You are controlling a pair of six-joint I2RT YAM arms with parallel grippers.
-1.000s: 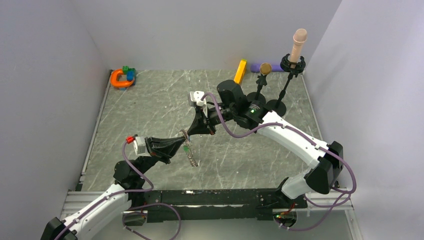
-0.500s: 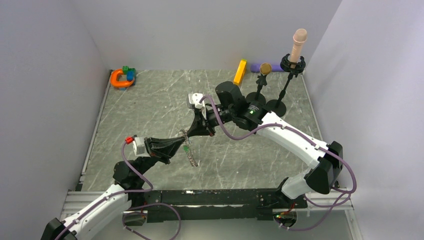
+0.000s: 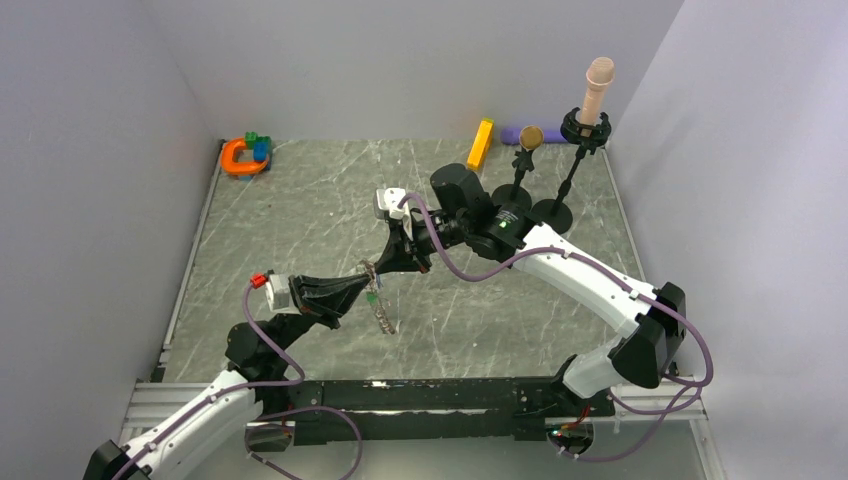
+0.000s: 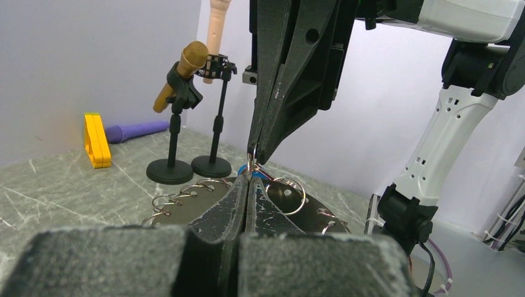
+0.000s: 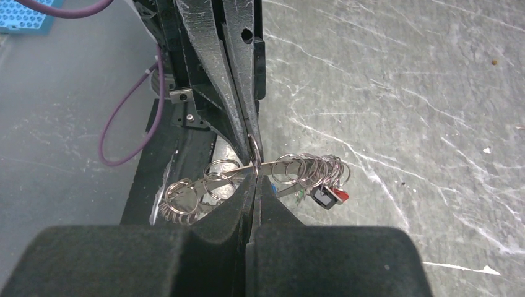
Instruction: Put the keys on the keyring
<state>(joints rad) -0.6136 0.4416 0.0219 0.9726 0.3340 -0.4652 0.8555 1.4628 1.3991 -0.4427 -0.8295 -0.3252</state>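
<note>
The keyring (image 3: 381,306), a flat silvery disc edged with small split rings, hangs in the air mid-table between both grippers. My left gripper (image 3: 367,279) is shut on its rim. My right gripper (image 3: 381,267) is shut on the same spot from the other side. In the left wrist view my shut gripper (image 4: 249,178) meets the right gripper (image 4: 255,156) at a small split ring, over the keyring (image 4: 186,207), with a blue key (image 4: 260,175) behind. In the right wrist view my gripper (image 5: 254,176) pinches the keyring (image 5: 210,179). The dark and red keys (image 5: 328,195) hang from its rings.
An orange horseshoe toy (image 3: 240,157) lies at the back left corner. A yellow bar (image 3: 482,143), a purple object (image 3: 513,133) and two microphone stands (image 3: 548,208) are at the back right. Grey walls enclose three sides.
My right wrist has barely moved. Both grippers stay shut on the keyring at the same place.
</note>
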